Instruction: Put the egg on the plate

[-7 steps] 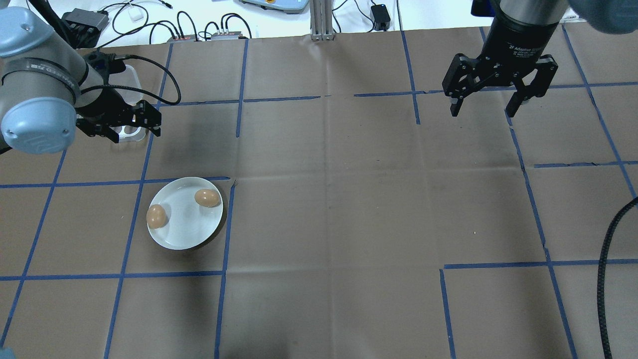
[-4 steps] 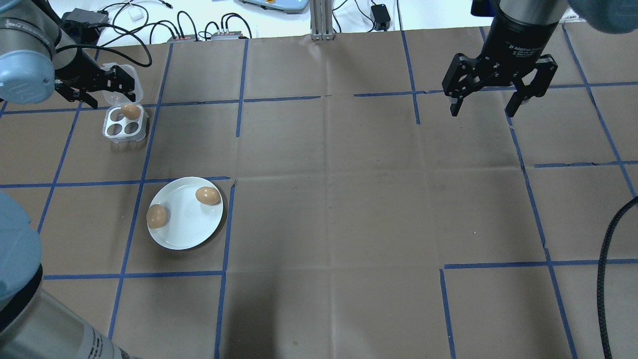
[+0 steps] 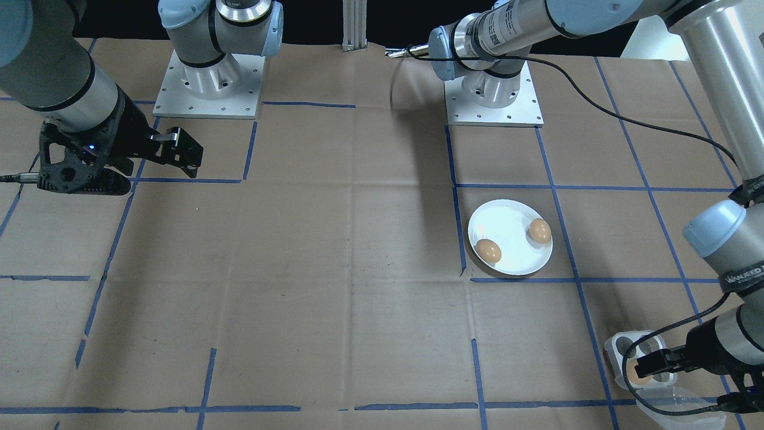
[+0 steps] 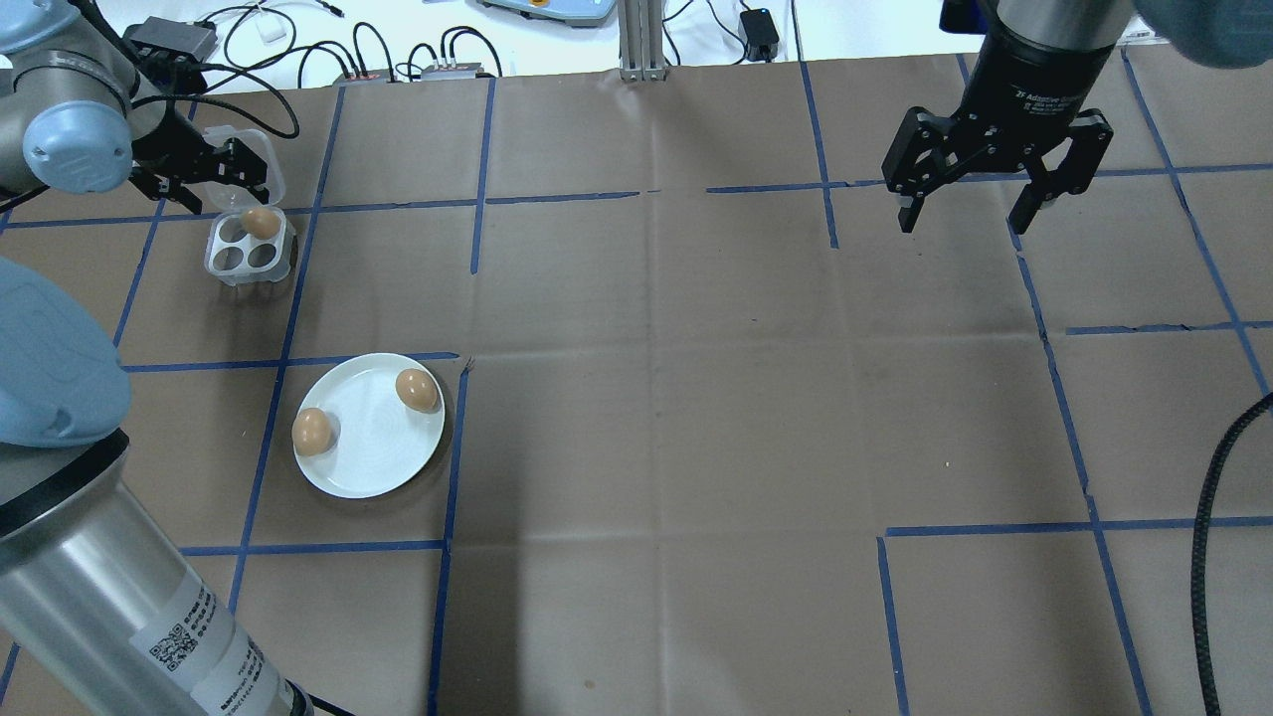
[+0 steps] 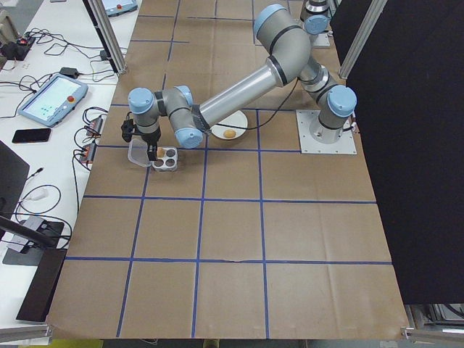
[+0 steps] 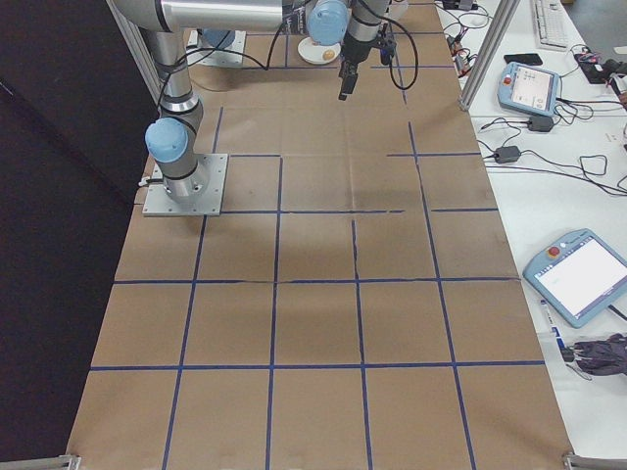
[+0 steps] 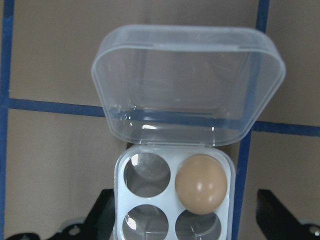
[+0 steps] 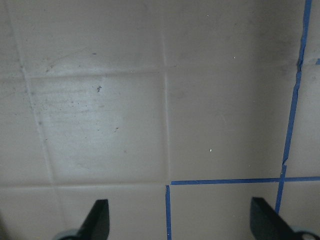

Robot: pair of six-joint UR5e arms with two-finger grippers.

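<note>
My left gripper has slid from beside the plate to just over the egg tray, fingers spread wide, empty. One egg sits in the tray's cup, unmoved; two eggs rest on the plate. My right gripper still hangs open, far off.

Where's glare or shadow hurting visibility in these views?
Left wrist view: small highlights on the egg and clear lid, all still readable. Overhead: soft shadow under the plate, white bench at the top blown out. Front-facing: arm shadow darkens the paper behind the plate.
</note>
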